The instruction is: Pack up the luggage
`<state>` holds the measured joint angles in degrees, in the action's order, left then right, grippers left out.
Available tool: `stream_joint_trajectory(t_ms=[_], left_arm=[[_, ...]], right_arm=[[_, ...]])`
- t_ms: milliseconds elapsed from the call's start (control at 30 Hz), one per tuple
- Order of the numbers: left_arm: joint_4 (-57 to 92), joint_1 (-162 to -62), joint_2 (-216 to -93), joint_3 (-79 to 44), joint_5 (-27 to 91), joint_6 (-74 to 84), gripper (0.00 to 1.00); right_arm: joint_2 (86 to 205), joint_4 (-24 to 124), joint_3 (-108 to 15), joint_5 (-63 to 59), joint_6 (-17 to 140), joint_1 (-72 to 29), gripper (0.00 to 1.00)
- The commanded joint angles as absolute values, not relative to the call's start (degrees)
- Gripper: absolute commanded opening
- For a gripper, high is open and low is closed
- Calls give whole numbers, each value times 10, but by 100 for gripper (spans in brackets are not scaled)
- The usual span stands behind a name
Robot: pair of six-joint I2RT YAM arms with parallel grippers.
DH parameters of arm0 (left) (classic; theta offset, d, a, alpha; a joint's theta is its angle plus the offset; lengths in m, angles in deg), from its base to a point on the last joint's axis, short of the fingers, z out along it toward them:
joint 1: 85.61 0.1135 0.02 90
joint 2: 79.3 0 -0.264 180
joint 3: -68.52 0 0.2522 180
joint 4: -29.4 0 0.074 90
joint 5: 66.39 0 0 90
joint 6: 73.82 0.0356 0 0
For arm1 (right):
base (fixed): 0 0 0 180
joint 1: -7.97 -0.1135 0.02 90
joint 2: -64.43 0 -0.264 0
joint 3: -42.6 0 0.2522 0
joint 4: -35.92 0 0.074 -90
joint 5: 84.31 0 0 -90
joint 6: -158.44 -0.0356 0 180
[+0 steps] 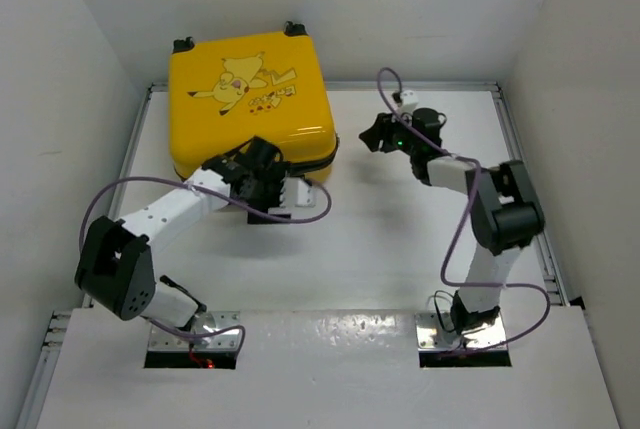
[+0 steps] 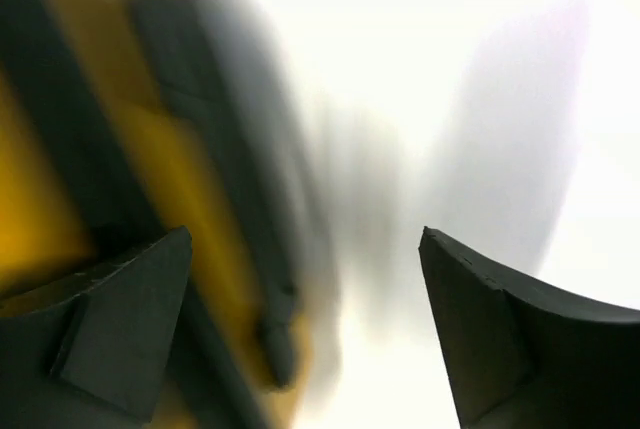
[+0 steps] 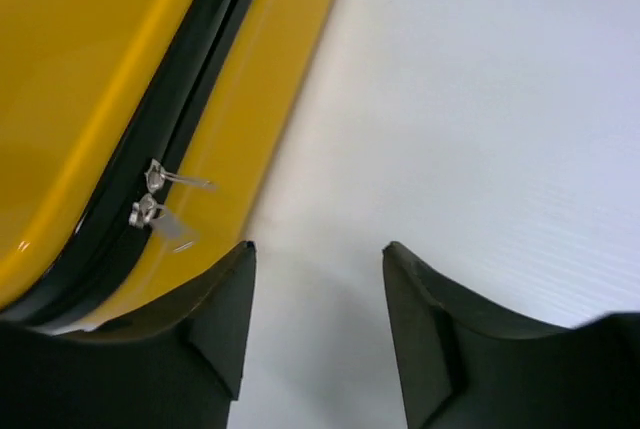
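The luggage [image 1: 250, 99] is a yellow hard-shell suitcase with a cartoon on its lid, lying shut at the back left of the table. My left gripper [image 1: 255, 159] is at the middle of its near side. In the blurred left wrist view its jaws [image 2: 305, 249] stand wide open and empty, with the luggage [image 2: 160, 179] and its black zipper seam to the left. My right gripper [image 1: 372, 135] hovers just right of the suitcase, apart from it. It is open [image 3: 318, 247] over bare table, beside the luggage's side [image 3: 90, 69] and two metal zipper pulls [image 3: 150, 194].
White walls close in on the table's left, back and right. A metal rail [image 1: 420, 84] runs along the back edge, and another rail [image 1: 530, 179] runs down the right side. Purple cables [image 1: 130, 189] loop off both arms.
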<state>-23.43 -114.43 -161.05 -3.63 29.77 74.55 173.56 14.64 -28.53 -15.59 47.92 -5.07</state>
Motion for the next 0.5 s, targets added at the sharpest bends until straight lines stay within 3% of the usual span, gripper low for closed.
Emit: stream_joint_trajectory(t_ms=[0, 133, 167, 267, 467], left_arm=[[-149, -1184, -1586, -222, 320, 622, 100], [-161, -1215, -1580, -336, 325, 535, 100], [-161, -1215, -1580, -352, 325, 518, 100], [-161, -1215, -1580, -381, 293, 453, 100], [-166, -1113, -1580, -330, 310, 304, 100]], right_arm=[[1592, 146, -237, -133, 506, -28, 54], [1486, 307, -206, -137, 549, -16, 71], [1440, 345, -203, -137, 550, -13, 81], [1392, 446, -209, -128, 564, -1, 97], [1319, 574, -235, -88, 589, 31, 100]])
